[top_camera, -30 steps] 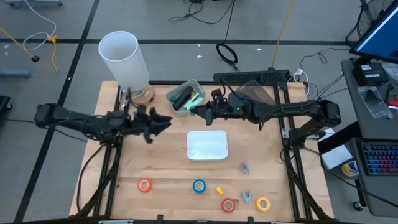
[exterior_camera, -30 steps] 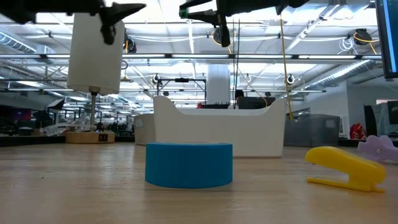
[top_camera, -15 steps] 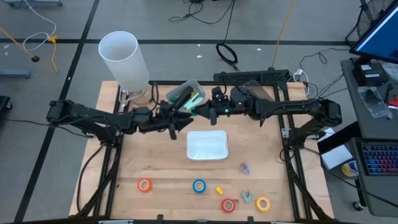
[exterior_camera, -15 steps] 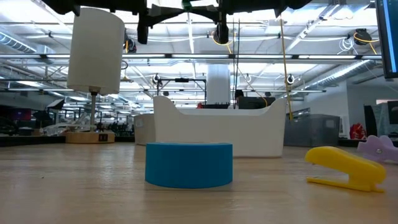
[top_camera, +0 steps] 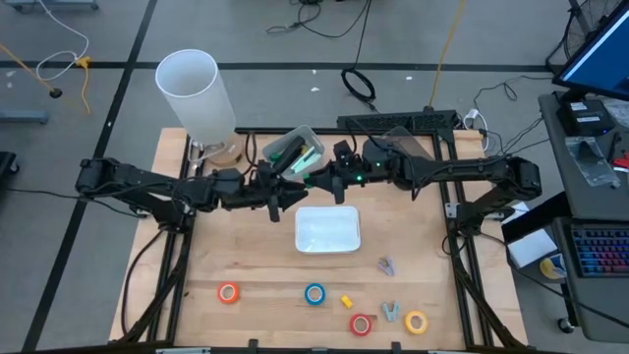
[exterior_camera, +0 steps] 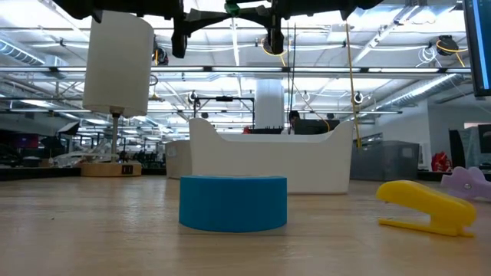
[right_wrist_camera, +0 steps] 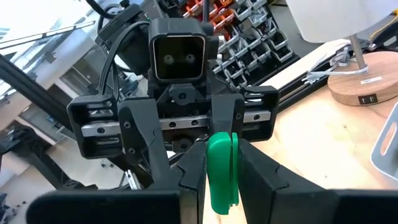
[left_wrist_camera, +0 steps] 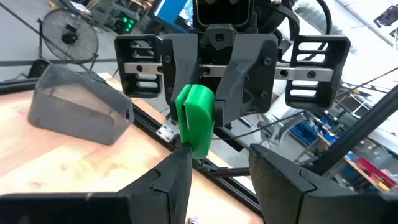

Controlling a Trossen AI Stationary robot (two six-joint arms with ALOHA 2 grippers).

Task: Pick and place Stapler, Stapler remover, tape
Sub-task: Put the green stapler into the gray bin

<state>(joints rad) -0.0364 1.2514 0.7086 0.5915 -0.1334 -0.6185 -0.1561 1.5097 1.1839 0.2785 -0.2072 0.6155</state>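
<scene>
My two grippers meet tip to tip in the air above the table's far middle, just beyond the white tray [top_camera: 328,229]. My right gripper [right_wrist_camera: 221,186] is shut on a small green stapler [left_wrist_camera: 196,121]. My left gripper [left_wrist_camera: 217,177] is open, with its fingers beside the stapler's free end. On the near part of the table lie the orange [top_camera: 228,292], blue [top_camera: 314,293], red [top_camera: 361,324] and yellow [top_camera: 416,322] tape rolls. A small yellow stapler [top_camera: 346,301] and two staple removers [top_camera: 386,265] [top_camera: 390,312], one grey and one light purple, lie there too. My right gripper pinches the green stapler between its two fingers, by the end [right_wrist_camera: 219,180] nearer that arm. The fingers come level from the table's right. The stapler is lifted clear and its free end [left_wrist_camera: 198,149] points at my left gripper. I cannot tell whether my left gripper's finger [left_wrist_camera: 180,158] touches that end.
A grey bin [top_camera: 293,152] with green items stands just behind the grippers. Beside it is a dark grey container [top_camera: 403,143]. A white lamp [top_camera: 197,93] on a wooden base stands at the far left corner. The blue tape [exterior_camera: 233,203] lies in front of the tray [exterior_camera: 268,161].
My left gripper has moved toward the table's right and a little toward its far edge, up to my right gripper and the green stapler, then stopped. My right gripper has stayed almost still, holding the stapler.
</scene>
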